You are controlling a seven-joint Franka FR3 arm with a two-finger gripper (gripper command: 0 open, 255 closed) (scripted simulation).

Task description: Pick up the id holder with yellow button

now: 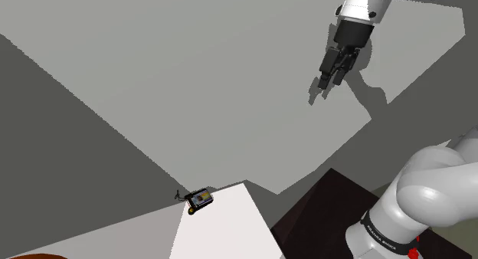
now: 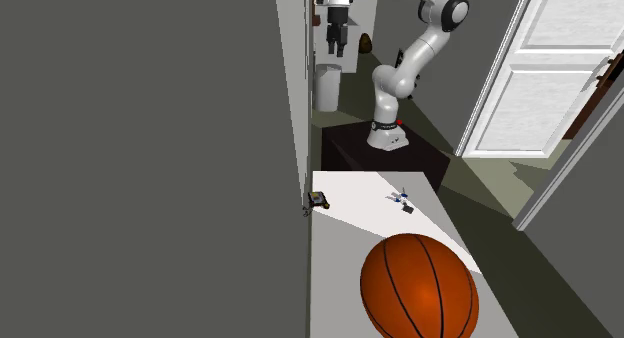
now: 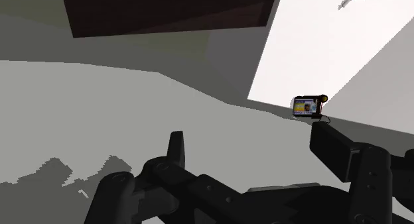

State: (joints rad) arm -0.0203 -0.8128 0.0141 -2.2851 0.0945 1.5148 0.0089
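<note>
The id holder [image 1: 201, 198] is a small dark case with a coloured card in it and a small yellow button at one end. It lies at the very edge of the white table [image 1: 230, 227], next to the grey wall. In the second exterior view the id holder [image 2: 319, 198] sits at the table's far left corner. My black gripper [image 1: 331, 77] hangs high in the air, far above and to the shoulder view's right of it. In the wrist view the gripper [image 3: 251, 133] is open with nothing between its fingers, and the id holder [image 3: 307, 106] lies far beyond the fingertips.
A large orange basketball [image 2: 418, 286] rests on the near end of the table [image 2: 350, 226]. A small blue and dark object [image 2: 402, 198] lies near the table's far right. The dark stand [image 2: 385, 158] is behind the table, a white door [image 2: 540, 66] to the right.
</note>
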